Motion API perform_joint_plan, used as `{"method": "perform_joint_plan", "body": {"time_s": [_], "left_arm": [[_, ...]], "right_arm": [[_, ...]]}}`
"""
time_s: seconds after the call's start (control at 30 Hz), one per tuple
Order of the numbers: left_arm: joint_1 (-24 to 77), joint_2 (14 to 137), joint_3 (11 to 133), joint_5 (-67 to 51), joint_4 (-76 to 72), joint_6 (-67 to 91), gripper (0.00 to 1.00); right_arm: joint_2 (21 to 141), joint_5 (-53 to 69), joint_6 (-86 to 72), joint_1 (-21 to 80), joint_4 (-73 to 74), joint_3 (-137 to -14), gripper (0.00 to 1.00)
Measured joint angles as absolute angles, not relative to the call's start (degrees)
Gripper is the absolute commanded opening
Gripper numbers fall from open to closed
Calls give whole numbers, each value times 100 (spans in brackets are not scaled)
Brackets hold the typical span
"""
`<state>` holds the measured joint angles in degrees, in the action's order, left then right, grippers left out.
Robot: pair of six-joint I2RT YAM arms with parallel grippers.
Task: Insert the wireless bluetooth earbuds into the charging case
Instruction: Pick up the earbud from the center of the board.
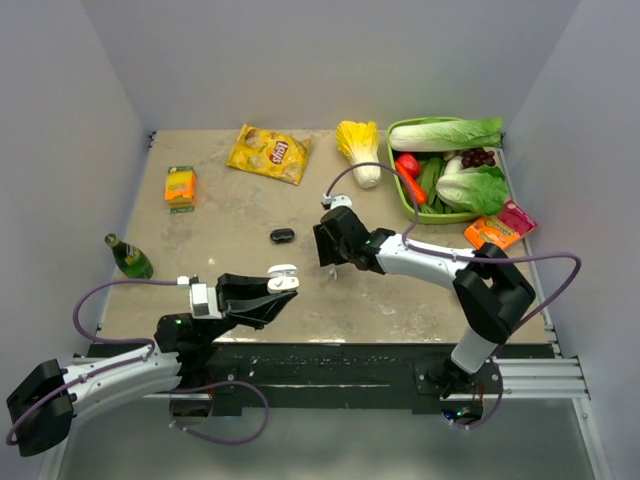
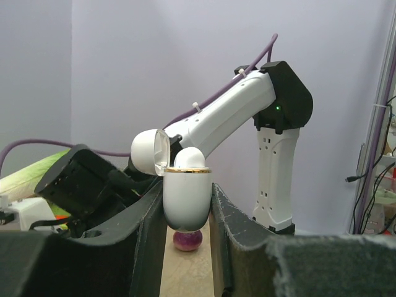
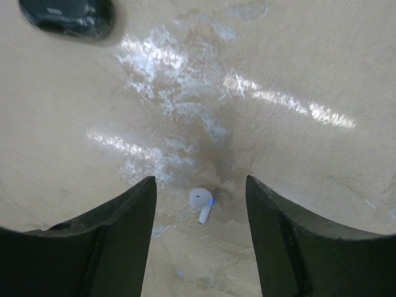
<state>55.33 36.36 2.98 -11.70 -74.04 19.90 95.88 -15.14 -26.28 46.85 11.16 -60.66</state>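
Right jaws spread low over the desk [image 3: 278,62], white earbud [image 3: 199,201] lying between them, touching neither. Bare desk all round it, black case [image 3: 68,15] well apart. Left jaws pinching the white charging case [image 2: 187,198], lid open, near the desk's front edge.

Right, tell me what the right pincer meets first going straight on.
Likely the white earbud lying on the table, roughly centred under the open right pincer; depth is unclear.

Even, soft light; glare streaks the table [image 3: 260,93]; near pincer fingers [image 2: 247,247] blur.
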Motion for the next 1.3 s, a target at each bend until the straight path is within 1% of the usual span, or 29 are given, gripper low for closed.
{"method": "perform_joint_plan", "body": {"time_s": [0.3,0.67,1.0,1.3], "left_arm": [[5535,3623,298,-1170,-7404,1992,0],[5570,3603,298,-1170,-7402,1994,0],[5603,3339,298,-1157,-7406,1994,0],[5616,3328,298,-1153,-7406,1997,0]], "right_arm": [[10171,-1253,-2674,4692,1682,-6125,61],[10720,-1024,-2602,4692,2158,-6807,59],[10938,-947,-2462,4692,2558,-7159,55],[10989,-965,-2394,4685,2641,-7214,51]]}}
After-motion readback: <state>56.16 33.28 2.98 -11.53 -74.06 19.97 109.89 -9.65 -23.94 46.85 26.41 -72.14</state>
